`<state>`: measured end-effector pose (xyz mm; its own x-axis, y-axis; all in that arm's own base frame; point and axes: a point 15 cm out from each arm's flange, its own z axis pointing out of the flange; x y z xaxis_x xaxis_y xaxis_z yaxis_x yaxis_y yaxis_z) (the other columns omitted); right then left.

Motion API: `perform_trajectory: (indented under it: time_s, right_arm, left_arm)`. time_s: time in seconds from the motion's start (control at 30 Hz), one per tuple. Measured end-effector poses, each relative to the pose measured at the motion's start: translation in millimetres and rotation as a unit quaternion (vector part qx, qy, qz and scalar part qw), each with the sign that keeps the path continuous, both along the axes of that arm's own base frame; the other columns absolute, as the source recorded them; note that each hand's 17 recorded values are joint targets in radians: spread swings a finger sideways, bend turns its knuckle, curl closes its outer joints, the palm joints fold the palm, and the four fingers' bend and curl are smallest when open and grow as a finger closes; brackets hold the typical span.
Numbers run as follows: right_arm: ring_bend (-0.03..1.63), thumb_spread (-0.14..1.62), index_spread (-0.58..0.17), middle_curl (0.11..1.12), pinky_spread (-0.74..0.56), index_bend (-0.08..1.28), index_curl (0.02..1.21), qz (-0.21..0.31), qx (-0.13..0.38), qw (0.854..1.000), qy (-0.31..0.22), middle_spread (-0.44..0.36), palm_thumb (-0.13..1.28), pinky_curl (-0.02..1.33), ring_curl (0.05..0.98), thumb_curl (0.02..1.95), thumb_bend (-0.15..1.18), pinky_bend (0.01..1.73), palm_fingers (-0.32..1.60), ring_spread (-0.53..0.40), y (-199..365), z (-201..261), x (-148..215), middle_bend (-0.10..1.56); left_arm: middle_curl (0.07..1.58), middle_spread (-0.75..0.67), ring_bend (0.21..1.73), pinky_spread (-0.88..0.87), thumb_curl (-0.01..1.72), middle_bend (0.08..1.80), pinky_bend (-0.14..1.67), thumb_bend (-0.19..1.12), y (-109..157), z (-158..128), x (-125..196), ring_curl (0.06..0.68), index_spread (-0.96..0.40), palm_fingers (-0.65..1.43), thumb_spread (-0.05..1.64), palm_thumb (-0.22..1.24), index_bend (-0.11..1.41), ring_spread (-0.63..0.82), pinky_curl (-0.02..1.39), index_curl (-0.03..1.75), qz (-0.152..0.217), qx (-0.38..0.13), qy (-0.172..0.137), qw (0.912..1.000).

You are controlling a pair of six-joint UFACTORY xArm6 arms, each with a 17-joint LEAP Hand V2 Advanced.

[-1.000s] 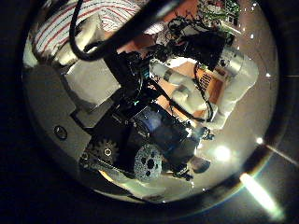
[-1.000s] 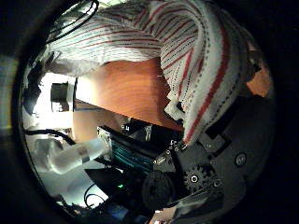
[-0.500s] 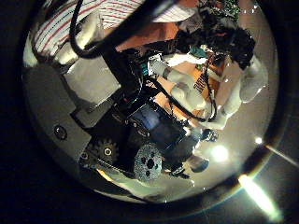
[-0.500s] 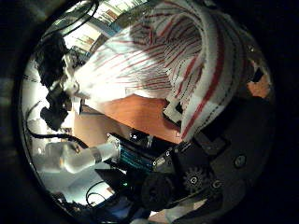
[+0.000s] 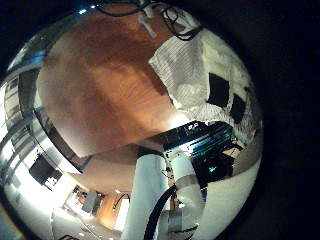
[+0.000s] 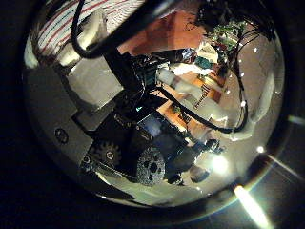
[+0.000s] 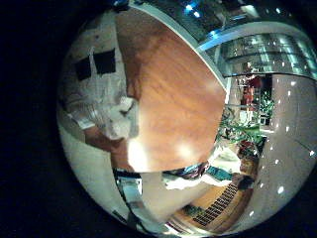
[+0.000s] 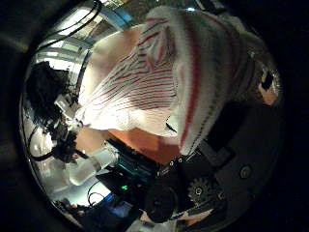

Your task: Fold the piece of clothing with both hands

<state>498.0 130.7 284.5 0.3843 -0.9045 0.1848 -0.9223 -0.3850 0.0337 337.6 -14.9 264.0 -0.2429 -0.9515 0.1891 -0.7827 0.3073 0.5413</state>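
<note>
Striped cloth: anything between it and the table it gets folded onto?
Nothing visible. The striped cloth hangs lifted off the wooden table, pinched by the right hand. The tabletop showing in both little finger side views is bare.

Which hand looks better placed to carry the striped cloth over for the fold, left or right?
Probably the right. In its thumb side view the striped cloth fills the picture and drapes over that hand's own fingers. The left thumb side view shows only a strip of cloth at its edge.

Right hand (image 8: 208, 159) and left hand (image 6: 114, 105) both grip.
</note>
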Motion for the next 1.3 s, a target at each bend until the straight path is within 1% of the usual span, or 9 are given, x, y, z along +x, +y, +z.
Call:
perform_trajectory:
  time_s: [0.33,0.53,0.6,0.77,0.8,0.93,0.97,1.07,1.3]
  right_arm:
    - [1.39,1.03,-0.307,0.71,-0.27,0.9,0.81,0.005,-0.01,0.999,0.036,-0.126,0.82,0.67,0.651,0.85,-0.03,1.29,1.06,-0.203,9,-62,64,1.27]
    - [1.43,1.12,-0.407,0.62,-0.43,0.27,0.66,-0.008,-0.006,0.999,0.031,-0.257,0.71,0.65,0.63,0.73,-0.04,1.34,0.52,-0.266,-6,-70,74,1.01]
    - [1.38,1.13,-0.441,0.58,-0.44,0.2,0.6,-0.022,-0.003,0.999,0.026,-0.289,0.66,0.63,0.603,0.69,-0.04,1.34,0.38,-0.283,-23,-63,78,0.87]
    - [1.24,1.16,-0.483,0.47,-0.31,0.26,0.54,-0.062,0.037,0.997,-0.014,-0.287,0.62,0.57,0.524,0.62,-0.03,1.19,0.17,-0.281,-62,-27,94,0.61]
    - [1.22,1.16,-0.487,0.46,-0.27,0.27,0.53,-0.069,0.049,0.996,-0.022,-0.279,0.61,0.55,0.506,0.6,-0.03,1.15,0.19,-0.277,-67,-19,96,0.57]
    - [1.19,1.19,-0.471,0.45,-0.2,0.29,0.52,-0.096,0.108,0.989,-0.031,-0.284,0.58,0.51,0.476,0.55,-0.03,1.08,0.27,-0.273,-85,3,96,0.58]
    - [1.16,1.2,-0.457,0.47,-0.2,0.25,0.5,-0.109,0.122,0.986,-0.031,-0.321,0.57,0.49,0.459,0.53,-0.02,1.07,0.37,-0.271,-95,10,94,0.68]
    - [1.18,1.21,-0.399,0.47,-0.26,0.17,0.48,-0.129,0.132,0.983,-0.015,-0.313,0.53,0.49,0.457,0.49,-0.03,1.16,0.46,-0.271,-112,14,82,0.66]
    - [1.18,1.19,-0.291,0.5,-0.32,0.17,0.45,-0.156,0.124,0.978,0.066,-0.196,0.38,0.49,0.462,0.42,-0.04,1.16,0.42,-0.254,-132,-11,44,0.68]
  left_arm:
    - [1.01,-0.63,1.15,-0.85,0.55,0.79,0.52,-0.03,30,-35,50,0.553,-0.66,0.96,1.11,0.67,0.21,-0.49,0.96,1.4,0.037,0.032,-0.01,0.9987]
    - [0.98,-0.62,1.07,-0.83,0.51,0.75,0.43,-0.03,37,-57,70,0.539,-0.65,0.82,1.11,0.61,0.22,-0.5,0.96,1.34,0.048,0.04,0.005,0.998]
    - [0.97,-0.61,1.05,-0.82,0.5,0.73,0.42,-0.02,40,-60,76,0.533,-0.65,0.77,1.12,0.6,0.2,-0.5,0.96,1.31,0.058,0.041,0.003,0.9975]
    - [0.93,-0.56,1.1,-0.81,0.47,0.58,0.46,-0.02,50,-57,93,0.544,-0.61,0.63,1.12,0.59,0.13,-0.5,0.98,1.23,0.07,0.045,-0.015,0.9964]
    - [0.9,-0.51,1.14,-0.81,0.47,0.45,0.53,-0.02,50,-56,95,0.559,-0.57,0.48,1.12,0.59,0.08,-0.49,1.0,1.18,0.073,0.044,-0.018,0.9962]
    - [0.84,-0.34,1.17,-0.79,0.46,0.24,0.64,-0.02,58,-44,101,0.574,-0.46,0.26,1.13,0.58,0.06,-0.43,1.03,1.06,0.085,0.044,-0.039,0.9947]
    - [0.8,-0.26,1.17,-0.76,0.45,0.19,0.67,-0.02,60,-39,104,0.572,-0.4,0.2,1.13,0.58,0.06,-0.4,1.04,1.0,0.087,0.044,-0.049,0.994]
    - [0.75,-0.14,1.15,-0.71,0.44,0.19,0.68,-0.02,63,-27,114,0.555,-0.3,0.14,1.13,0.57,0.09,-0.34,1.04,0.89,0.096,0.043,-0.078,0.9914]
    - [0.66,0.02,1.02,-0.52,0.43,0.23,0.57,-0.02,56,-1,108,0.501,-0.17,0.1,1.13,0.56,0.16,-0.21,1.02,0.71,0.101,0.025,-0.096,0.9899]
